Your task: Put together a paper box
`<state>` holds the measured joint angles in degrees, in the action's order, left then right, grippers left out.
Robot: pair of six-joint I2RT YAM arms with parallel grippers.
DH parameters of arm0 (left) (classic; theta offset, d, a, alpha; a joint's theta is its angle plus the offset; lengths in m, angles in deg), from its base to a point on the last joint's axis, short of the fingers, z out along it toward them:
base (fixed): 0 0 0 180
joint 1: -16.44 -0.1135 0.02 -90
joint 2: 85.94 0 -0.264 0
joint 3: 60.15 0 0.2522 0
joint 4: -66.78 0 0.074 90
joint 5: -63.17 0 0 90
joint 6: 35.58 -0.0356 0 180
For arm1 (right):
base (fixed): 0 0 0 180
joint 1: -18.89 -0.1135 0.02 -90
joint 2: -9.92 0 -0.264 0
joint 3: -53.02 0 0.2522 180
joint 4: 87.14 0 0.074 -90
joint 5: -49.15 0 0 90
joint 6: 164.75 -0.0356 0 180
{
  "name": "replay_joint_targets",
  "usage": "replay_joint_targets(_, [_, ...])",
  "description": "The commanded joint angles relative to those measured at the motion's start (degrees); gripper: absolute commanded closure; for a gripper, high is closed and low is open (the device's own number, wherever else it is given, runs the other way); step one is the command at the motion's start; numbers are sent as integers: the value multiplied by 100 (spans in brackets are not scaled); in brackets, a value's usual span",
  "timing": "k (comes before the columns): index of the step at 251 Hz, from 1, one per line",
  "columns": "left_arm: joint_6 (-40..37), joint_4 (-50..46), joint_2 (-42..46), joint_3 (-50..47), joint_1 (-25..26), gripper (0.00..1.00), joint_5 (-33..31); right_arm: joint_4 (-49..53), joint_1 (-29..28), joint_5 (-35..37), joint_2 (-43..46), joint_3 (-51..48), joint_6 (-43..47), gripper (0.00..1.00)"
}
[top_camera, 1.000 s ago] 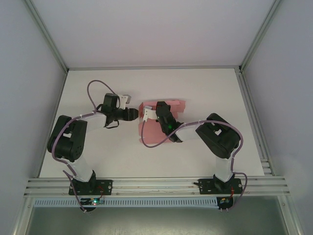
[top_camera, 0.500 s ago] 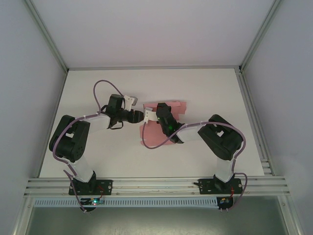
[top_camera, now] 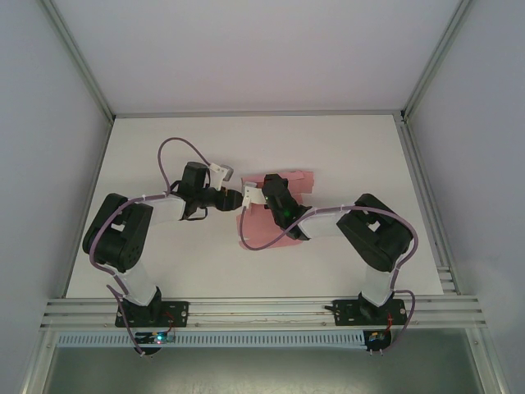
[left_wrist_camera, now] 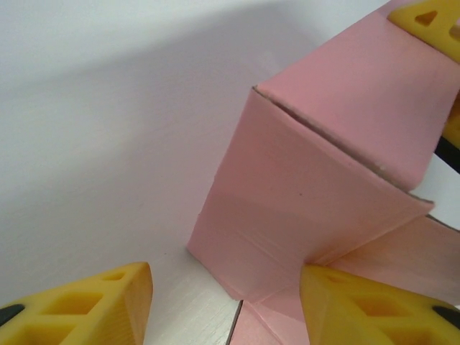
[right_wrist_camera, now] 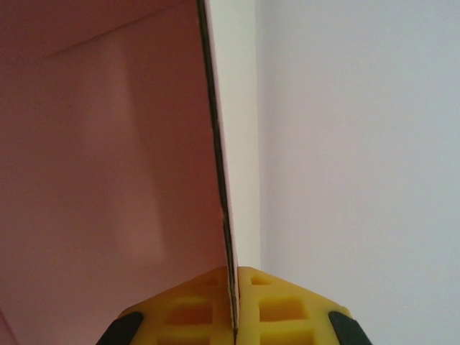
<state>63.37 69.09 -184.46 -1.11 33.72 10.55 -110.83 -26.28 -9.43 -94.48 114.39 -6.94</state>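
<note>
The white worktop (top_camera: 156,148) carries the paper box (top_camera: 258,234) about midway between its near and far edges, part folded, with one panel flat and a side wall raised along a crease. The right gripper (top_camera: 251,198) reaches in from the right, its fingers together on that wall's top edge, pinching the thin card. The left gripper (top_camera: 233,195) faces it, fingers (left_wrist_camera: 86,302) apart around the wall's lower corner, gripping nothing. The step looks like holding a side upright; next, the left fingers probably must fold the adjoining flap inward without buckling the card
</note>
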Motion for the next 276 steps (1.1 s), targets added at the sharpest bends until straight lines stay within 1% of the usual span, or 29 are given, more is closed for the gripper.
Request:
replay_joint_targets(1, [-206, 293, 145, -171, 162, 42, 508, 351, -54, -192, 81, 46, -196, 100])
replay_joint_targets(48, [-304, 12, 197, -210, 161, 42, 617, 432, -18, -241, 74, 55, -209, 100])
replay_joint_targets(82, [-198, 271, 68, -89, 167, 46, 331, 514, -23, -389, 123, 29, -255, 100])
replay_joint_targets(111, [-19, 449, -78, 104, 194, 46, -87, 582, -79, -435, 177, -17, -255, 100])
replay_joint_targets(129, [-16, 525, -70, 29, 209, 46, -202, 503, -153, -355, 210, -113, -211, 100])
replay_joint_targets(149, [-7, 552, 65, -180, 332, 46, -553, 430, -266, -129, 235, -212, -189, 100])
replay_joint_targets(165, [-58, 635, 226, -419, 549, 46, -1134, 414, -398, 222, 256, -248, -258, 100])
replay_joint_targets(182, [-37, 884, 374, -689, 810, 45, -1899, 337, -520, 638, 262, -288, -417, 100])
replay_joint_targets(204, [90, 1246, 402, -921, 1059, 46, -2602, 195, -739, 1061, 237, -415, -488, 100])
replay_joint_targets(220, [213, 1591, 346, -1045, 1097, 46, -2654, 31, -871, 1176, 202, -562, -584, 100])
replay_joint_targets(234, [310, 1884, 271, -1130, 1103, 49, -2657, 6, -932, 1224, 174, -640, -724, 100])
replay_joint_targets(260, [320, 2131, 192, -1144, 1115, 52, -2666, 51, -993, 1229, 158, -750, -815, 100])
replay_joint_targets(276, [330, 2208, 175, -1114, 1130, 55, -2780, 63, -993, 1186, 218, -810, -787, 100])
